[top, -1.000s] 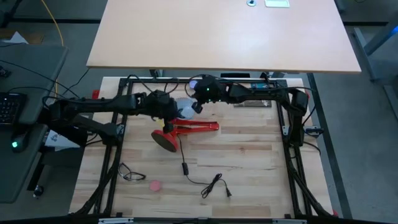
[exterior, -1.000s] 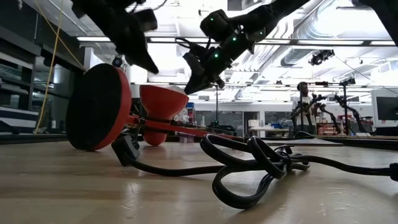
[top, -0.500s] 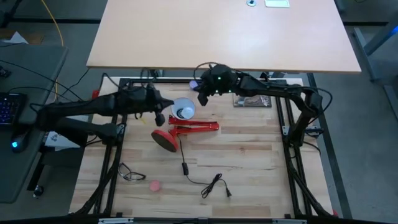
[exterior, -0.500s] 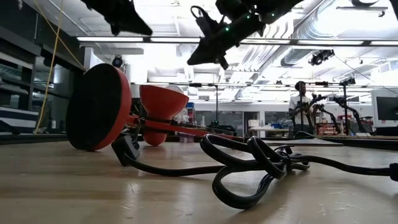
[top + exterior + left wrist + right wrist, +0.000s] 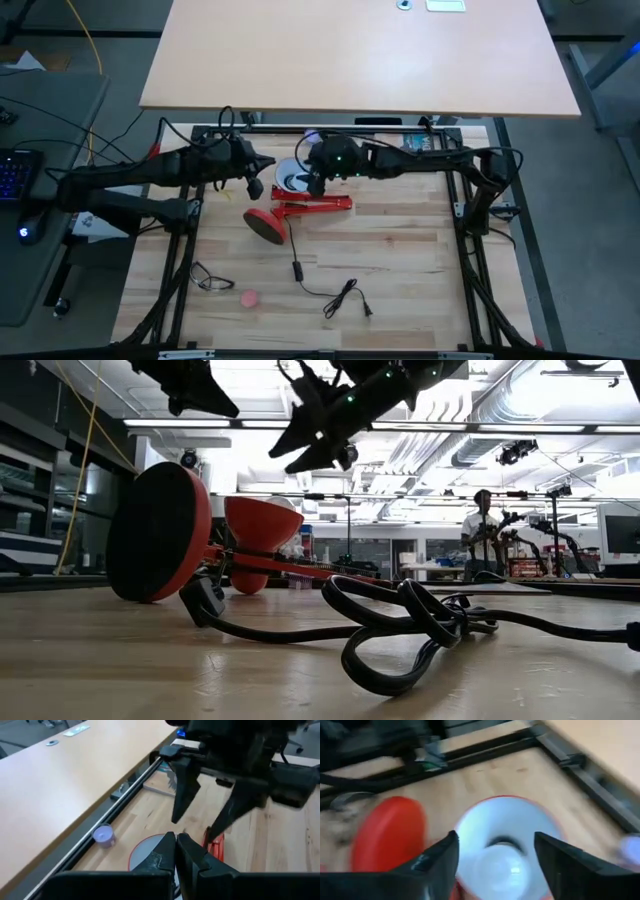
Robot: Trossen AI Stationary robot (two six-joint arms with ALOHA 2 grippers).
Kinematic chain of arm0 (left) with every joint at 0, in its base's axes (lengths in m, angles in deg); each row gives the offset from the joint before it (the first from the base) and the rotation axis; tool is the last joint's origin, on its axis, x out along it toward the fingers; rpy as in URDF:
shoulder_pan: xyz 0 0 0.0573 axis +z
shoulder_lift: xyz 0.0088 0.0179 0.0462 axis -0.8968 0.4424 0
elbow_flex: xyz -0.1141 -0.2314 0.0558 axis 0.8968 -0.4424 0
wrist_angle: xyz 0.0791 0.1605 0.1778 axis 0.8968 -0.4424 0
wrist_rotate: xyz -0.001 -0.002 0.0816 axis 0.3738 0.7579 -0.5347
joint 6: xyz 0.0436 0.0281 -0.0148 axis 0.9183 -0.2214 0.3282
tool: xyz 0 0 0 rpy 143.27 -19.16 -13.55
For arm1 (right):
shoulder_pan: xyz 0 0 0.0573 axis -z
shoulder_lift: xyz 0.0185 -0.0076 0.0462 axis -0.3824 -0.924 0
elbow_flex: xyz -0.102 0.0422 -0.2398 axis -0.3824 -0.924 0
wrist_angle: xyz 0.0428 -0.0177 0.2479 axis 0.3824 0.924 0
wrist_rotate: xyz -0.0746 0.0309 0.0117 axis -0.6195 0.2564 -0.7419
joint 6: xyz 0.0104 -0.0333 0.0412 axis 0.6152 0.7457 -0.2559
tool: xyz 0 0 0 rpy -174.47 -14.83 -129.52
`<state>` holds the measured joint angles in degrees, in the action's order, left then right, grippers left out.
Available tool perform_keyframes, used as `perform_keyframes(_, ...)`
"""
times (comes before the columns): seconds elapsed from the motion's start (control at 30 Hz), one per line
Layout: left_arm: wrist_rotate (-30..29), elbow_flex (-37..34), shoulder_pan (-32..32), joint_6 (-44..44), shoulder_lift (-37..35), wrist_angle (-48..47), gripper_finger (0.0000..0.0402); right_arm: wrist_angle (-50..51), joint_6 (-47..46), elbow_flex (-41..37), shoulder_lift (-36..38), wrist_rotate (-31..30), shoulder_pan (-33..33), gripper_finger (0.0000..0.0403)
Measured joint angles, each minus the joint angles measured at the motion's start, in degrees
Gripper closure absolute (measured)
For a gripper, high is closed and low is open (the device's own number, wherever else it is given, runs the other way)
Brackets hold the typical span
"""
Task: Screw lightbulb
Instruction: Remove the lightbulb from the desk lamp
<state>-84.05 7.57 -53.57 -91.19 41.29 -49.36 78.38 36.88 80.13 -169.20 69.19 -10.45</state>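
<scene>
Seen from above, a red lamp (image 5: 300, 205) lies on its side on a wooden counter (image 5: 400, 260), its white shade (image 5: 292, 176) facing up. The right hand (image 5: 317, 180) hovers at the shade; the left hand (image 5: 252, 183) sits just beside it. A black cord (image 5: 330, 293) trails nearby.

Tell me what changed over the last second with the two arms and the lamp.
The right gripper swung away from the lamp's shade, came back over it and opened; the lightbulb sits inside the shade, not held. The left gripper pulled back from the shade toward its own side and stayed shut and empty. The red lamp, its black cord and the small pink thing did not move.
</scene>
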Motion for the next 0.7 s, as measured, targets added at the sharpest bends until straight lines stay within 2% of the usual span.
perform_keyframes(0.1,0.0,0.02,0.0,-1.14,0.16,-0.33,0.0401,0.85,0.3,-0.02,-0.01,-7.84,-1.44,0.0134)
perform_keyframes(0.17,-0.04,0.02,0.0,-2.19,0.29,-0.08,0.0401,1.67,-0.58,-0.02,0.02,-9.22,-1.71,0.0125)
perform_keyframes(0.5,-0.38,0.02,0.02,-2.61,0.6,0.01,0.0402,-0.33,-3.45,-0.1,-4.24,-4.2,-0.35,0.0121)
perform_keyframes(0.6,-0.42,0.02,0.02,-3.19,0.61,0.0,0.0401,-1.6,-1.89,0.07,-4.53,-4.2,-0.4,0.0121)
perform_keyframes(0.7,-0.44,0.04,0.02,-3.94,0.81,-0.03,0.0401,-0.92,-0.37,0.01,-5.2,-1.66,-0.45,0.0121)
